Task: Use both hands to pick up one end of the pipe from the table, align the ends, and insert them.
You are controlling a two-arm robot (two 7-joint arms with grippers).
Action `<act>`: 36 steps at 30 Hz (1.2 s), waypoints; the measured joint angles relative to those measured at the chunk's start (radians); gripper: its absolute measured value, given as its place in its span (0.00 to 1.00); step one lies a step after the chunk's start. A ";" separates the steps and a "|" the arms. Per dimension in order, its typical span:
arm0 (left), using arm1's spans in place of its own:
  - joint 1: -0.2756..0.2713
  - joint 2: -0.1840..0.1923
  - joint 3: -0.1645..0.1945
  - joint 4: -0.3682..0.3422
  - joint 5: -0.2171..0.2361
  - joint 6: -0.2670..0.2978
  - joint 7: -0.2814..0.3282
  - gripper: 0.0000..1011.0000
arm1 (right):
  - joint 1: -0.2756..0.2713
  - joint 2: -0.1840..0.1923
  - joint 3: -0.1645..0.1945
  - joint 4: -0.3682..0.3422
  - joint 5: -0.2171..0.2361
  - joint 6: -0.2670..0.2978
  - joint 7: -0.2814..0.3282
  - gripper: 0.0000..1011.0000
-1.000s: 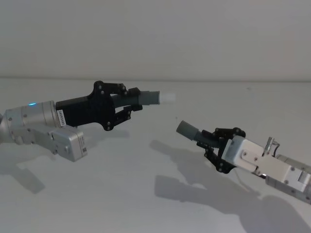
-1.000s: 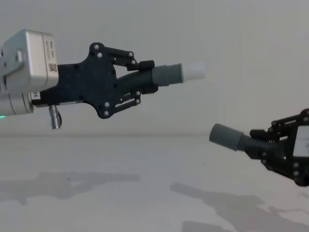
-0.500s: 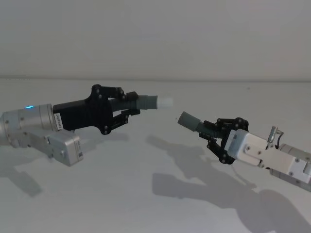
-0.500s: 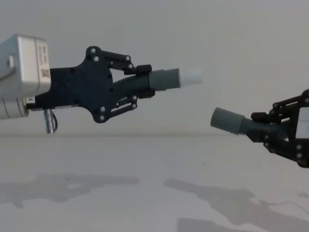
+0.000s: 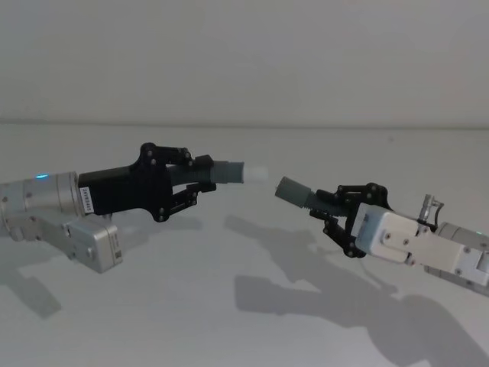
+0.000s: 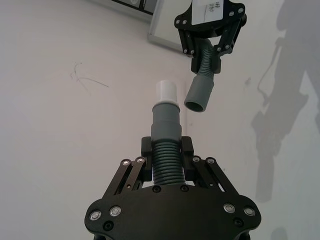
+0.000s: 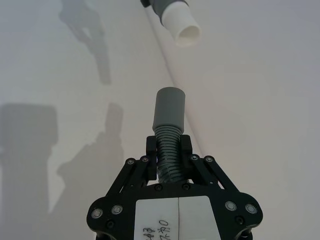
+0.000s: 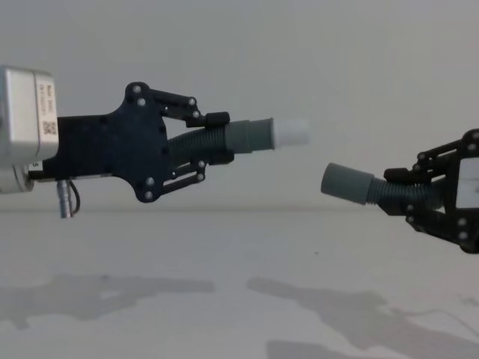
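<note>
Here, two pipe pieces are held in the air above the middle of the worktop [image 8: 224, 262], so the pick-up looks done, while aligning and inserting are left. The left pipe piece [image 8: 196, 144] is dark grey and ribbed, ending in a smooth stepped cuff with a narrower whitish tip [image 8: 292, 132]. The right pipe piece [image 8: 383, 192] is ribbed the same and ends in a wider, plain grey sleeve [image 8: 346, 183] with an open mouth. The two ends face each other across a small gap, not touching. In the chest view the whitish tip sits higher than the grey sleeve, and the left wrist view shows it off to one side of the sleeve's mouth, so they are not yet in line. The left tool [image 8: 209, 140], reaching in from the worktop's left edge, has its fingers closed on the ribbed part of its piece. The right tool [image 8: 404, 196], reaching from the right edge, grips its piece likewise.
</note>
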 joint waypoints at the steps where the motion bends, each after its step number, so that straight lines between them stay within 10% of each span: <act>1: 0.001 0.001 0.000 0.000 -0.001 -0.001 -0.001 0.33 | 0.002 0.004 -0.004 -0.002 -0.002 -0.002 0.005 0.26; 36: 0.007 0.008 0.002 -0.005 -0.008 -0.006 -0.008 0.33 | 0.019 0.123 0.012 -0.108 -0.040 -0.002 0.061 0.26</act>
